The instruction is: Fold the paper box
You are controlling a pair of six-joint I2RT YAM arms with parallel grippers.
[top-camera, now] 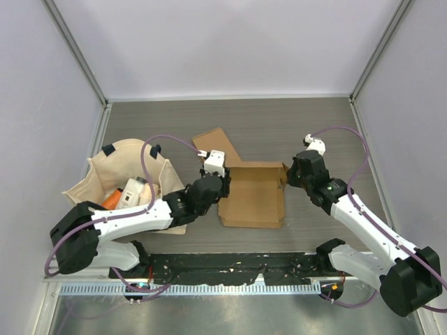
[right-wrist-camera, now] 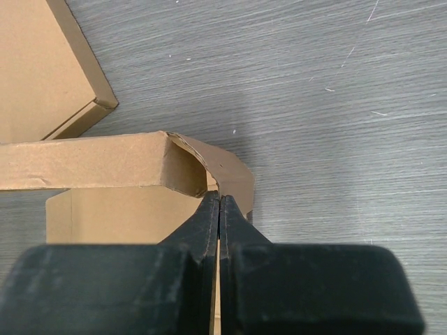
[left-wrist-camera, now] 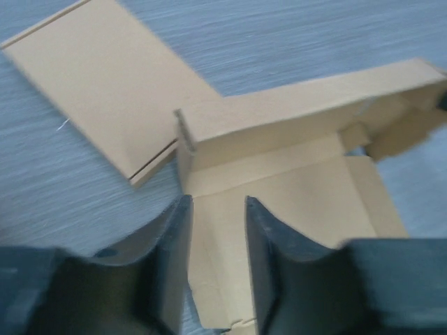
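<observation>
Here's the paper box [top-camera: 253, 199], sitting flat in the middle of the overhead view on the grey table [top-camera: 314, 132]. It's only half built. Its floor is open to the camera and a separate piece of cardboard sits toward the upper left, lying flat on the wood.

The left claw [top-camera: 222, 185] comes in from the left of the frame, right at the box's left edge. On its wrist camera the two dark fingers [left-wrist-camera: 171, 265] are spread apart. They're released, nothing between them but a view down onto the brown floor panel. Above them in that view the rear wall [left-wrist-camera: 314, 105] stands upright, and its corner is just beyond the fingertips.

Over on the right, the right claw [top-camera: 285, 177] is at the box's upper right corner. Its wrist view shows the fingers pressed tight together, clenched on a thin side flap [right-wrist-camera: 234, 178] of the cardboard. The flap curls around the end of the upright wall, and a sliver of brown shows in the seam between the fingers.

At the left of the overhead frame sits a cream cloth bag [top-camera: 133, 157], well clear of the box. There's a white bottle [top-camera: 133, 191] inside it, with something orange beside the bottle.
</observation>
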